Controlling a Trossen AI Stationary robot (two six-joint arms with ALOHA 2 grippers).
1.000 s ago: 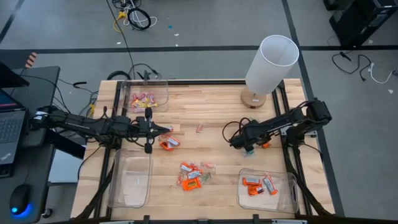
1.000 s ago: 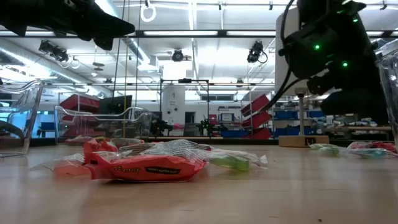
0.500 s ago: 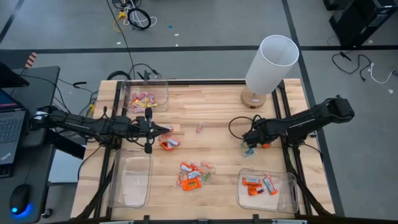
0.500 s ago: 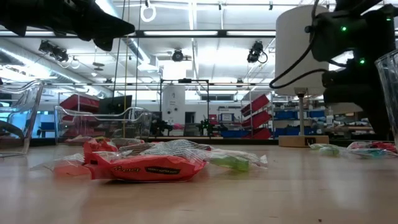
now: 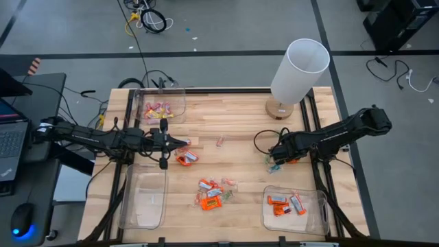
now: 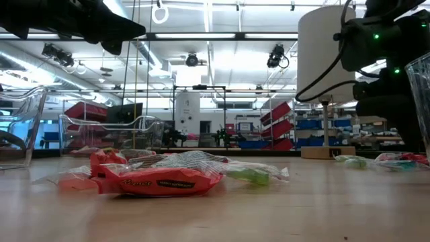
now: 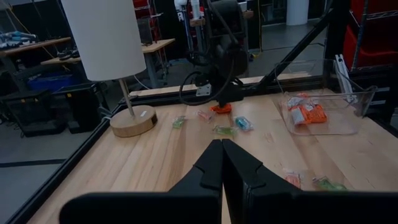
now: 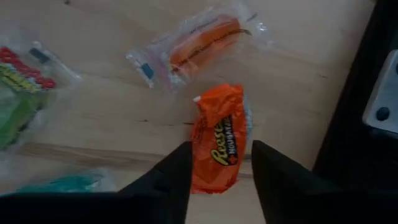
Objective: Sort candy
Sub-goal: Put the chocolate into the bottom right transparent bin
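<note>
Hovering low over the wooden table [image 5: 240, 116] with the right gripper [image 8: 219, 163], fingers [image 8: 166, 180] partly open and holding nothing. Right between those two fingers, flat on the wood, one bright orange candy [image 8: 217, 134], not pinched by either side. Just past the fingertips, a clear-wrapped candy [image 8: 199, 40] with an orange middle, lying at a slant. Off to one side of the gripper, a green candy [image 8: 15, 99], and close by it a blue-green candy [image 8: 68, 183], both on the wood. A bit farther from the gripper, near the table's front edge, a clear bin [image 5: 319, 213] with a few orange candies [image 5: 278, 204] inside. Farther again, toward the middle of the table, a small heap of mixed candy [image 5: 211, 193]. Well away across the table, the left gripper [image 5: 184, 143], fingers pressed tight together, nothing in them, hanging over the wood just beside another orange sweet [image 5: 186, 158]. Beyond that gripper, at the far corner, a second clear bin [image 5: 180, 96] with pink candies [image 5: 156, 108] in it. Up beside the right arm's end of the table, a white lamp [image 5: 295, 72].
</note>
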